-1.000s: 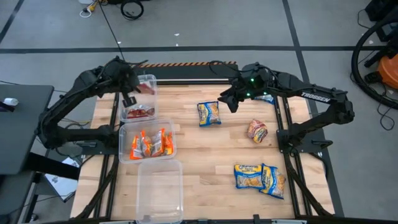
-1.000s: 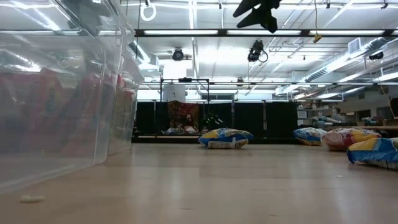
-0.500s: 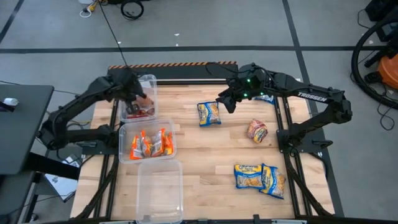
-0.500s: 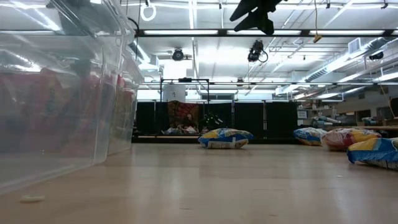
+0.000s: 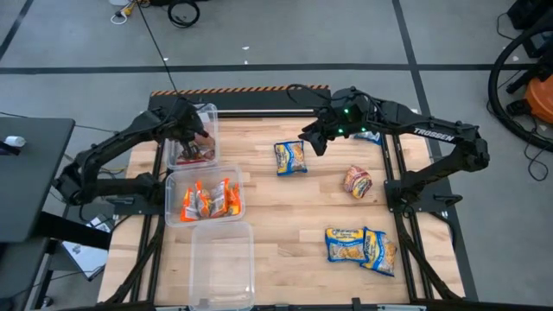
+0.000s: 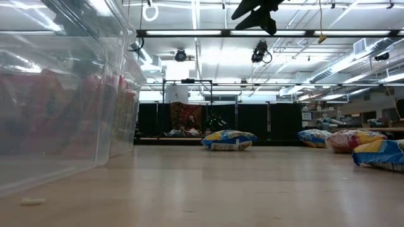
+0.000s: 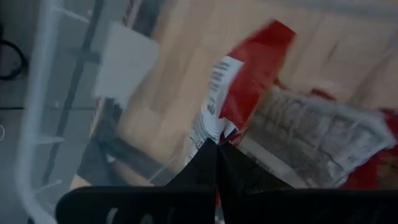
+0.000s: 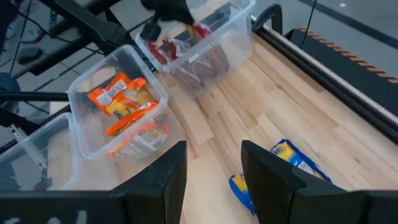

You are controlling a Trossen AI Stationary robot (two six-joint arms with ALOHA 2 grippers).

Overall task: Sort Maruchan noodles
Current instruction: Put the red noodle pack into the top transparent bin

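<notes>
The middle bin [image 5: 205,199], a clear tub at the left side of the wooden table [image 5: 294,233], is taken as the landmark; orange packets [image 5: 207,201] are heaped inside it. Just beyond it, toward the far edge, a second clear bin [image 5: 195,138] is seen with red packets [image 5: 197,154] lying in it. On the near side of the middle bin a third clear bin [image 5: 222,263] is set.

The left gripper [image 5: 192,136] is lowered into the far bin, and its fingers are pinched together on a red packet [image 7: 245,87], which is held by one edge above the other red packets; whether it touches them cannot quite be made out.

The right gripper [image 5: 315,138] is held in the air well to the right of the middle bin, with its fingers [image 8: 267,168] parted a moderate way and nothing between them. A blue-and-yellow packet [image 5: 291,157] lies on the table just beside it. Farther right a crumpled red-and-silver packet [image 5: 357,181] is found, and two more blue-and-yellow packets [image 5: 361,245] lie side by side toward the near right corner.
</notes>
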